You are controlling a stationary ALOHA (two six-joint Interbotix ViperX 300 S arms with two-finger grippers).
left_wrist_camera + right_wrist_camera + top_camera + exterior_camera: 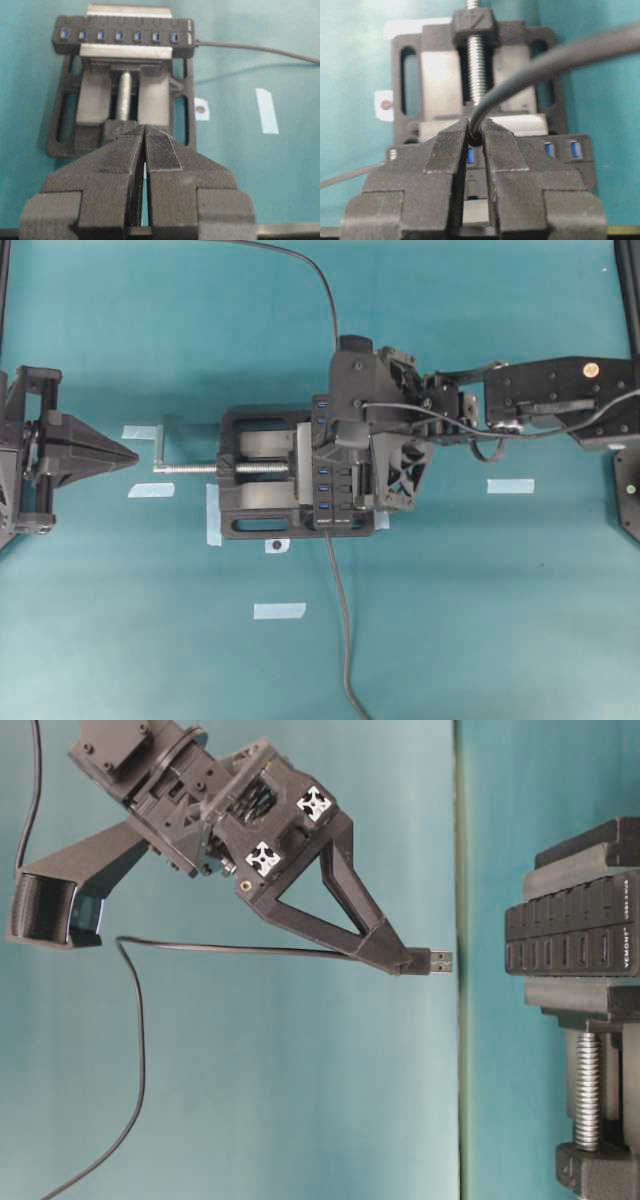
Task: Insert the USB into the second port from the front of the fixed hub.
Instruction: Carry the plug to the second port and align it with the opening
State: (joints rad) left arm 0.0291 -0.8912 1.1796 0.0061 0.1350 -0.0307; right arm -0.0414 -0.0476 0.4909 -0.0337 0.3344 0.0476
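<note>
Above the fixed hub [335, 475], your right hand [400, 960] pinches the USB [440, 961]; align with the second port [325, 506] before descending. Left hand [145, 145] closed, empty.

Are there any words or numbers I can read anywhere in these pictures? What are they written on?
"VEMONT": white letters on the end of the fixed hub, in the table-level view.
More tiny white print beside it on the hub: too small to read.
Round orange sticker on the right arm: too blurred to read.
Nothing else readable.
</note>
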